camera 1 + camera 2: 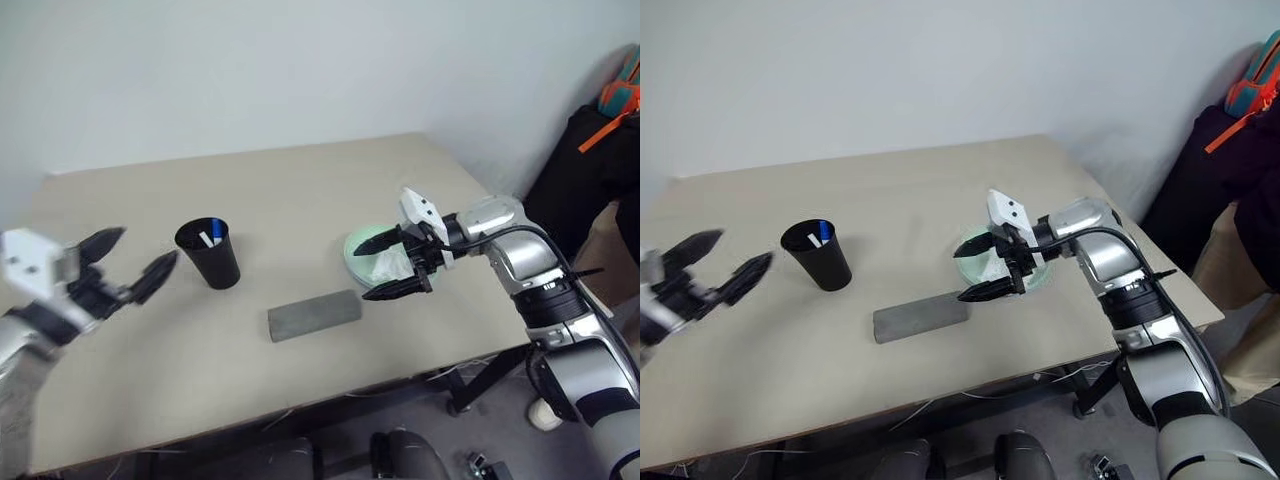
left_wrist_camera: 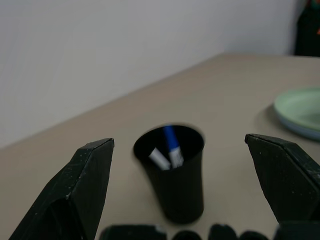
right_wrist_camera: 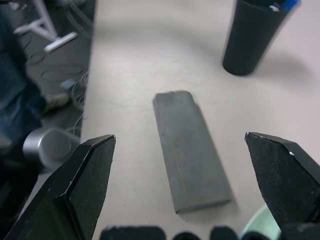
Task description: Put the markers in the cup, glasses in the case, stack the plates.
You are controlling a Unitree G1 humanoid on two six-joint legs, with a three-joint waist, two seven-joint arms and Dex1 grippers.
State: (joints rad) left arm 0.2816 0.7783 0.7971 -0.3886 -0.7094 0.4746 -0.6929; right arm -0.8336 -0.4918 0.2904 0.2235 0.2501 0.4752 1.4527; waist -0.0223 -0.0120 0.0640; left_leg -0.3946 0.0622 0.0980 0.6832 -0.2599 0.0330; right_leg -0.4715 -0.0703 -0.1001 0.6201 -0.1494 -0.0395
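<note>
The black cup stands on the left half of the table with two markers upright inside it, one blue-capped. My left gripper hangs open just left of the cup with nothing between its fingers. The grey case lies shut near the table's middle. A mint green plate sits to its right, and a bluish edge shows under it. My right gripper is open over that plate, with a crumpled white tissue lying beneath its empty fingers. The glasses are out of view.
The beige table ends close in front of the case, and its right edge lies just beyond the plates. A dark bag with orange straps sits past the right edge. Cables and stand feet lie on the floor below.
</note>
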